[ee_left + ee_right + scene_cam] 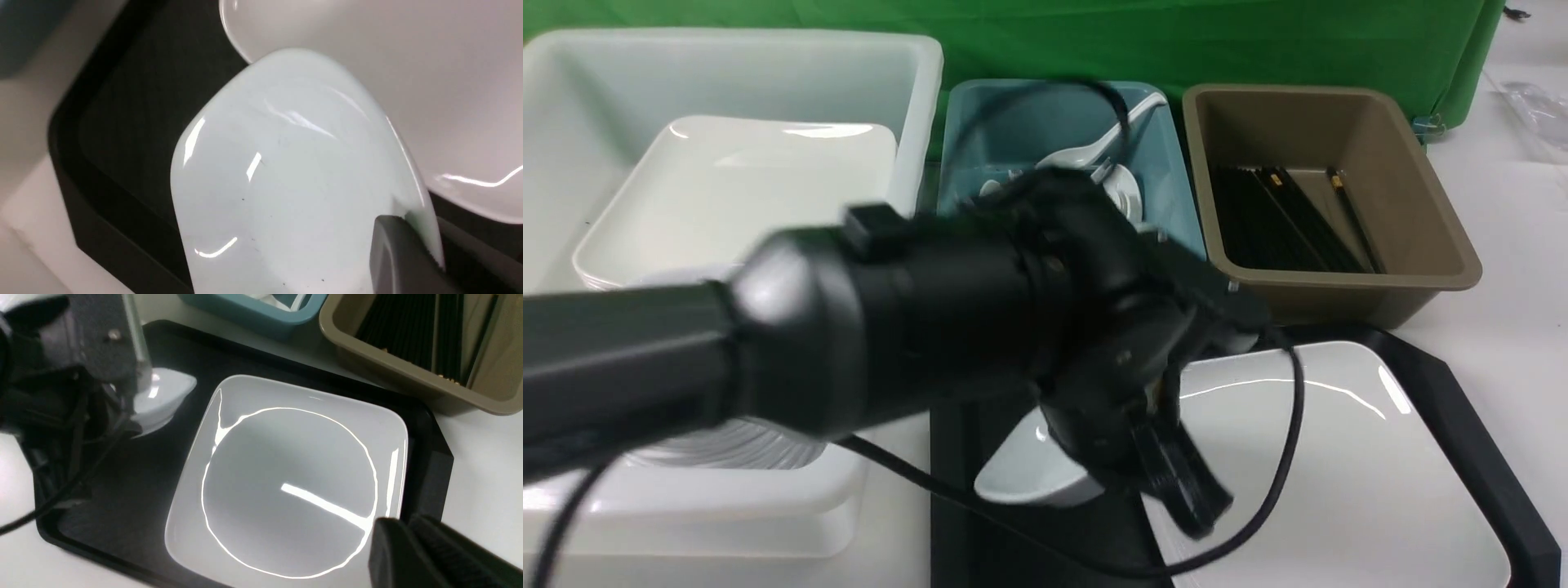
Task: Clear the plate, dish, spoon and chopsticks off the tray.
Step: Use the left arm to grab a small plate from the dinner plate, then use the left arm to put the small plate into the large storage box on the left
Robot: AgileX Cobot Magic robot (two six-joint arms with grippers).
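The left gripper is clamped on the rim of a small dish. In the left wrist view one finger presses against the inside of the rim. The dish is tilted and sits over the left part of the tray, just beside the plate. It cannot be told whether the dish touches the tray.

The plate lies flat on the right part of the tray and fills most of that side.

The right gripper is outside the front view. In its own wrist view its fingers lie close together with nothing visible between them, above the plate's near right corner.

Three tubs stand beyond the tray:
- The brown tub, on the right, contains the chopsticks.
- The blue tub, in the middle, contains white spoons.
- The white tub, on the left, contains stacked white plates.
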